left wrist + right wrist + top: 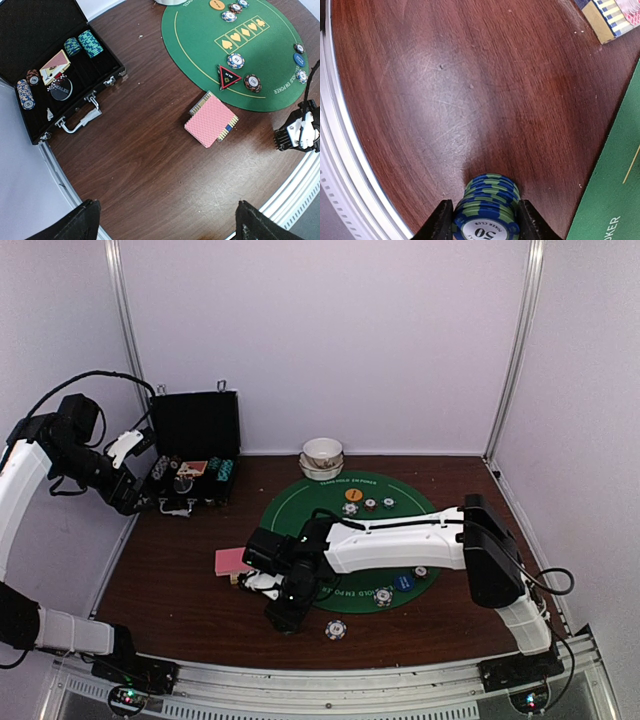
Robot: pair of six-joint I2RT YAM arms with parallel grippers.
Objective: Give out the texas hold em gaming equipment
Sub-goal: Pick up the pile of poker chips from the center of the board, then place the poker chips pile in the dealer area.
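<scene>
Two grippers. Left gripper (167,212) hangs wide open and empty over the wood well left of the card deck (211,120). Right gripper (485,222) straddles a blue-green chip stack (487,200) standing on bare wood beside the green mat (615,190). Its fingers (440,220) look to be at both sides; can't tell if pinched. Chips are rigid and slick, and the stack will likely shear, so grip low across the edges.

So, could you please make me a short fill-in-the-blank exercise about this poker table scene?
1. The chip stack in the right wrist view shows the number ___ on top.
2. The triangle marker lies on the ___ mat.
3. The lid of the black case stands ___.
Missing words: 50; green; open.
</scene>
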